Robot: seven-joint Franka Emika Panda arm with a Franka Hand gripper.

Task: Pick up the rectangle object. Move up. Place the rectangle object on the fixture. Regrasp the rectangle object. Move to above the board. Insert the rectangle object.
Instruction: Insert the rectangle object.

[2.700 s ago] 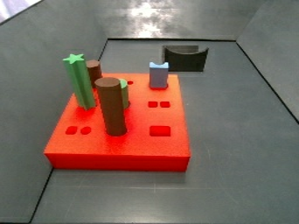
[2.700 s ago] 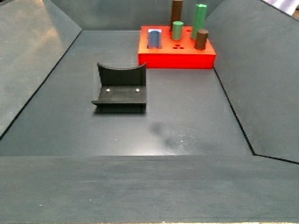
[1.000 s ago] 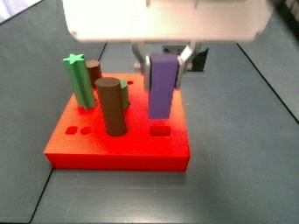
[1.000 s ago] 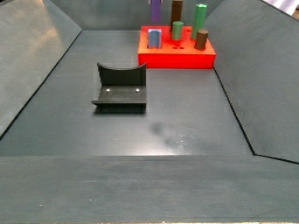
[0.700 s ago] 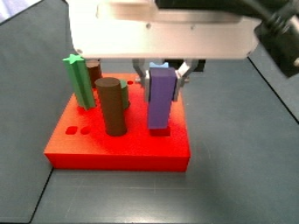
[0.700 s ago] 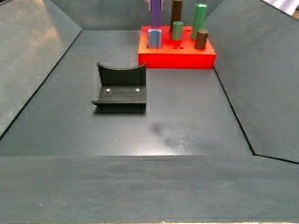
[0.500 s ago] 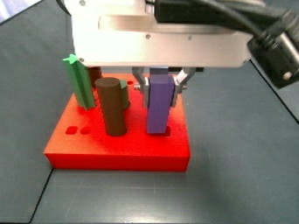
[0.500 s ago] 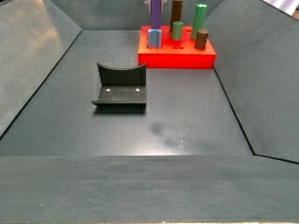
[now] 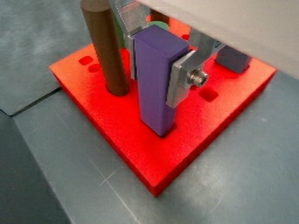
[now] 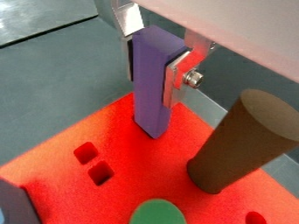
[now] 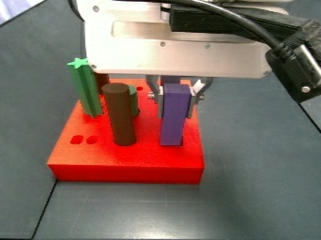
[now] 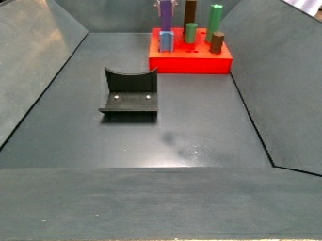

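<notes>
Dark grey, matte flooring [image 12: 189, 132] forms the bed of the enclosure, with sloped walls of the same material on each side. The large flat red-orange square board [image 11: 126, 161] sits at the far end of this floor in a side view [image 12: 191, 62], well apart from the fixture [image 12: 130, 92], a small dark L-shaped bracket with a curved recess, which stands nearer the middle of the floor and carries nothing.

The white arm housing [image 11: 175, 36] hangs directly over the board. Below it the gripper [image 9: 158, 59] is positioned above the board's surface, its flat silver fingers [image 9: 184, 73] closed against the sides of the rectangle object [image 9: 156, 79], a smooth purple rectangular block. One finger plate with its screw presses flat against the block in both wrist views [image 10: 179, 74].

The rectangle object stands upright, its lower end entered into a hole in the board near one corner [image 10: 151, 83]. In a side view its base meets the red surface near the board's front edge [image 11: 175, 117].

The tall brown cylindrical peg [image 11: 120, 114] stands upright in the board beside the purple block, apart from it. The green star-topped post [image 11: 85, 87] rises near the board's opposite edge. A small light blue-grey peg [image 12: 168, 40] stands on the board; its seating cannot be made out. Small square holes [image 10: 93, 164] remain open in the red surface.
</notes>
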